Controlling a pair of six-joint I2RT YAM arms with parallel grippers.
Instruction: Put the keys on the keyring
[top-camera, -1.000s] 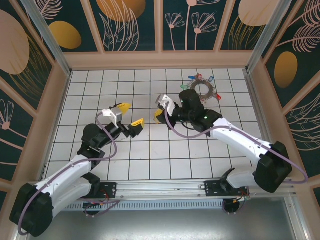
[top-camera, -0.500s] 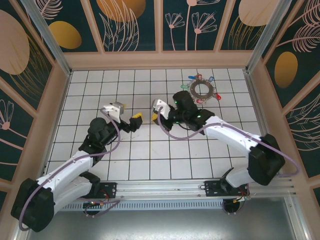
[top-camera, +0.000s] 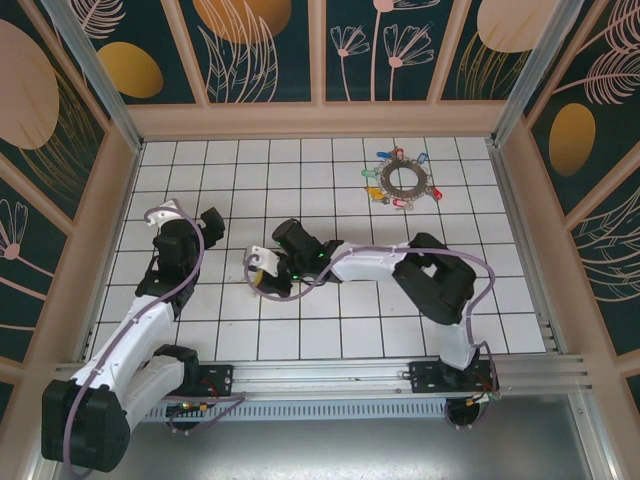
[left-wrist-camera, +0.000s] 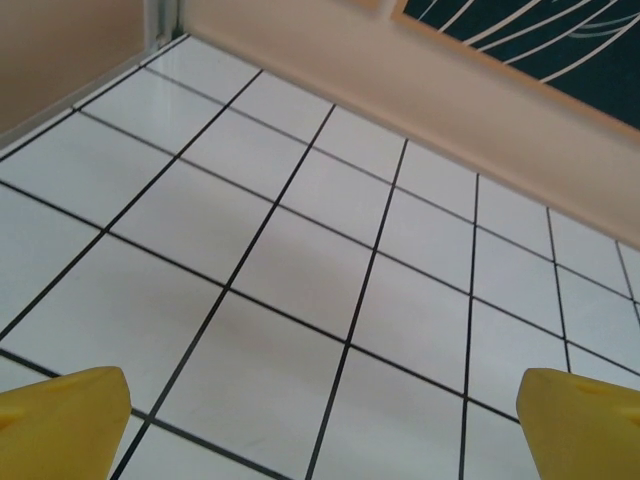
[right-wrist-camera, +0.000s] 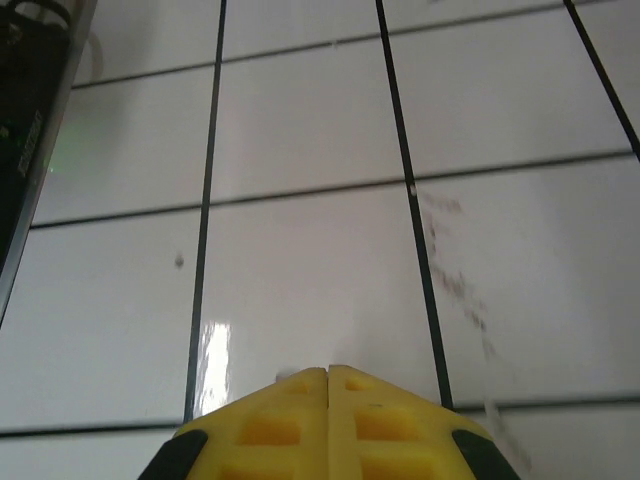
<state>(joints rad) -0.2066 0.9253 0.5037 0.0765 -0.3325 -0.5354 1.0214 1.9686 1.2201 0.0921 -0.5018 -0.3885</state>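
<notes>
Dark teal wall panels (top-camera: 270, 45) painted with pale flowers and orange ovals, framed in light wood, close in three sides of a white tiled bench (top-camera: 330, 330) with black grout lines.

From the near edge, the left arm (top-camera: 140, 325) reaches up along the left edge of the bench and ends about midway along it. The right arm (top-camera: 440, 285) is folded back on itself: its elbow sits right of centre, and its forearm runs leftward, low over the tiles, to just left of the bench's middle.

In the left wrist view, the left fingers (left-wrist-camera: 62, 420) are spread wide. Their two yellow tips sit in the opposite lower corners above bare tile, with the far wall's wooden base beyond them.

In the right wrist view, the right fingers (right-wrist-camera: 290, 432) are pressed flat together with nothing visible between them. They are close above a tile marked with faint brownish smudges (right-wrist-camera: 450, 270).

The keyring (top-camera: 405, 180), a flat dark ring with a large hole, lies near the far right corner of the bench, well apart from both sets of fingers.

The keys (top-camera: 398, 204), with green, blue, red and yellow heads, fan out around its rim. Whether they are threaded on it cannot be told.
</notes>
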